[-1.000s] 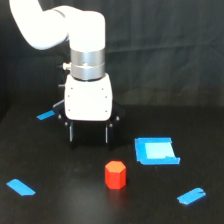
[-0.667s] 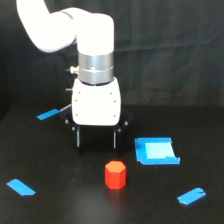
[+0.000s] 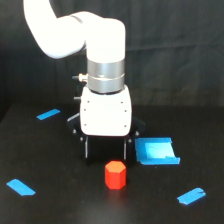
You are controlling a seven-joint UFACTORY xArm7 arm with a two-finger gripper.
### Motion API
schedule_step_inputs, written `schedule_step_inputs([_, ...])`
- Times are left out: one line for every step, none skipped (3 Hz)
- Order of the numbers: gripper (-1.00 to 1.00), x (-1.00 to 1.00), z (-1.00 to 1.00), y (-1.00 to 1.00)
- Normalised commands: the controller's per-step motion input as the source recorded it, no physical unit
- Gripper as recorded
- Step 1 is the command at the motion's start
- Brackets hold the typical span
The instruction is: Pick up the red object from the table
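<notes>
My fingers [image 3: 88, 148] hang spread and empty, wide enough to take the red object [image 3: 115, 174], which stands upright on the table [image 3: 65, 205] just in front of and below them. The blue tray [image 3: 156, 151] sits off to one side, clear of my drop.

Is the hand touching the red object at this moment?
Cannot tell. In the exterior view the open hand sits just above and behind the red object; its fingertips end near the block's top, with no plain gap or contact.
</notes>
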Motion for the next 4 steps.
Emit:
schedule_step_inputs([0.91, 0.07, 0.2, -0.7])
schedule_step_inputs([0.94, -0.05, 0.09, -0.66])
schedule_step_inputs([0.79, 0.2, -0.07, -0.53])
schedule_step_inputs([-0.48, 0.14, -0.33, -0.07])
